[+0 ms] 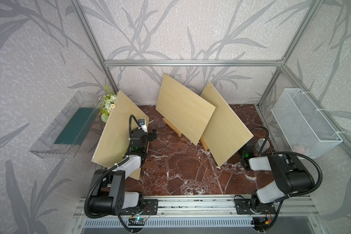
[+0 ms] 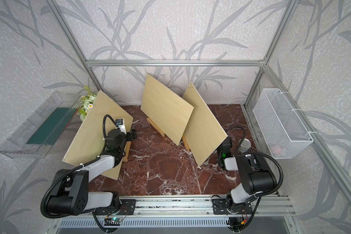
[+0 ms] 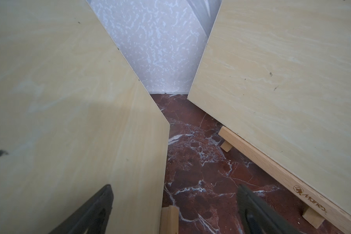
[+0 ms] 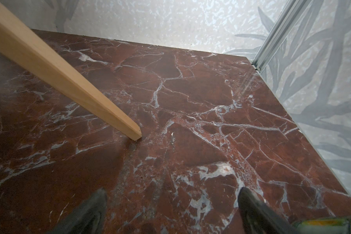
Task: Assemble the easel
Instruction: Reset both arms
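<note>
Three pale rectangular plywood boards lean back on light-wood easel stands (image 1: 171, 126) set on the red-brown, white-veined marble tabletop (image 1: 180, 172). In both top views the left board (image 1: 118, 133) fills the centre-left. The middle board (image 1: 183, 113) stands at the centre near the back wall. The right board (image 1: 226, 125) sits partly behind the middle board's right edge. At the right of the left wrist view, the middle board rests on a wooden ledge (image 3: 272, 168) with a printed brand mark and small feet.

The left gripper (image 1: 154, 133) hovers just right of the left board's lower edge. In the left wrist view its dark fingers (image 3: 101, 202) are spread wide, and the board's edge shows between them. Whether they touch it cannot be told.

The right gripper (image 4: 172, 191) is hidden behind the right board in the top views. The right wrist view shows it spread wide above bare marble, near the tip of a slanting wooden easel leg (image 4: 69, 81) that rests on the tabletop.

White artificial flowers with green leaves (image 1: 108, 105) peek from behind the left board's upper corner. A clear plastic tray holding a dark green mat (image 1: 47, 154) hangs at the far left. A grey cup (image 1: 258, 143) stands just right of the right board. A white wire basket (image 1: 316, 141) hangs on the right wall.
</note>
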You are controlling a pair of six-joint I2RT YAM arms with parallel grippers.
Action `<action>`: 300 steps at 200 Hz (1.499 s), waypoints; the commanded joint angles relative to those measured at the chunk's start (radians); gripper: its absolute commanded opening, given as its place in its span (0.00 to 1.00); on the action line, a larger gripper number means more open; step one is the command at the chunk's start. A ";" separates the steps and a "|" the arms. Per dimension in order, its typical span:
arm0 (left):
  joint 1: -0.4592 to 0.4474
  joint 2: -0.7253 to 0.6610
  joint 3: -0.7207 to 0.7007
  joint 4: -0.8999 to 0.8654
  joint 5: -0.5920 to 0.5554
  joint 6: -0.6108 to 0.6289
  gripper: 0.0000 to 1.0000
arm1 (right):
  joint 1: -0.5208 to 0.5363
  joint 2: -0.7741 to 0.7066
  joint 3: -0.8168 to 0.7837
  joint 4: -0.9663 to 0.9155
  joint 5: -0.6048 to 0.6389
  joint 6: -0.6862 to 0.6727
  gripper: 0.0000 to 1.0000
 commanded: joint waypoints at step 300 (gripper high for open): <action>0.044 0.228 -0.144 0.335 -0.151 -0.031 0.99 | -0.006 -0.019 0.011 0.016 0.001 -0.002 0.99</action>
